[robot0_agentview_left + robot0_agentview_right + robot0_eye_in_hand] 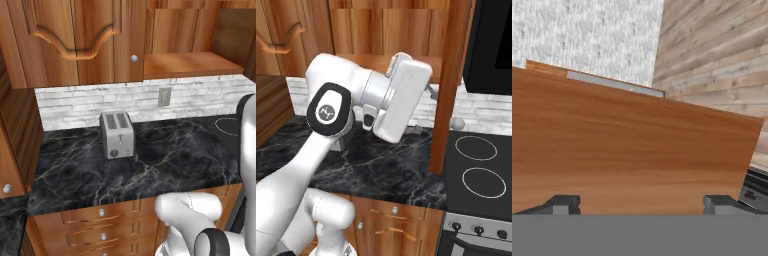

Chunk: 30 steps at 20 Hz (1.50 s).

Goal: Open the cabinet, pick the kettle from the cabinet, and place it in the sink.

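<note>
Here, jaws spread wide, cabinet [632, 150] door panel close ahead

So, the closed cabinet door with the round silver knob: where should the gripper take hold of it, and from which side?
Take the knob at the lower right corner of the closed cabinet door: it is small, round and stands out from the wood. Come straight from the front, the open gripper closing around it. The knob's place suggests hinges on the left.
</note>
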Available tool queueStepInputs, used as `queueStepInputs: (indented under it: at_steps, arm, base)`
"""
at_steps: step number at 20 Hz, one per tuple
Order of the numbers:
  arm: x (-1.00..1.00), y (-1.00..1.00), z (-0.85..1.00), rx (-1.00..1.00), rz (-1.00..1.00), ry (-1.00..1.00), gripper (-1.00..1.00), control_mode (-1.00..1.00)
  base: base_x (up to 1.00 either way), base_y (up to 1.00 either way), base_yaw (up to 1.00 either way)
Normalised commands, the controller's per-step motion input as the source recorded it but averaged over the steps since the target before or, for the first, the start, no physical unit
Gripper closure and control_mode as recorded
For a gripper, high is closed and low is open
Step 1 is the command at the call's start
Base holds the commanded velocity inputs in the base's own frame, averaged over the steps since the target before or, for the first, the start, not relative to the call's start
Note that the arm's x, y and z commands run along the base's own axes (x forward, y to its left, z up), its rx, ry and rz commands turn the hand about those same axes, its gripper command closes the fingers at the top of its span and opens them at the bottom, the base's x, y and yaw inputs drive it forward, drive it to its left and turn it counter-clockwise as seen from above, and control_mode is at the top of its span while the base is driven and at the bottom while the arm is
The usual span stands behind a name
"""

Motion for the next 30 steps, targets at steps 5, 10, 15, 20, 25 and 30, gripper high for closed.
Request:
queueStepInputs:
  at_steps: [5, 10, 15, 20, 25, 30]
  arm:
    - [-0.07, -0.13, 0.00, -0.07, 0.24, -0.08, -1.00, -1.00]
    - [-0.06, 0.21, -0.01, -0.18, 0.27, -0.08, -1.00, -1.00]
    - [-0.05, 0.59, 0.05, -0.37, 0.13, -0.02, -1.00, -1.00]
    - [-0.09, 0.62, 0.21, -0.36, 0.10, 0.05, -1.00, -1.00]
    - [-0.15, 0.53, 0.28, -0.39, 0.21, 0.28, -1.00, -1.00]
    - [-0.13, 0.50, 0.17, -0.39, 0.36, 0.23, -1.00, -1.00]
  base:
    - [0.00, 0.00, 0.00]
    - [0.00, 0.00, 0.00]
    - [0.00, 0.00, 0.00]
    - [0.00, 0.00, 0.00]
    - [0.00, 0.00, 0.00]
    - [0.00, 0.00, 0.00]
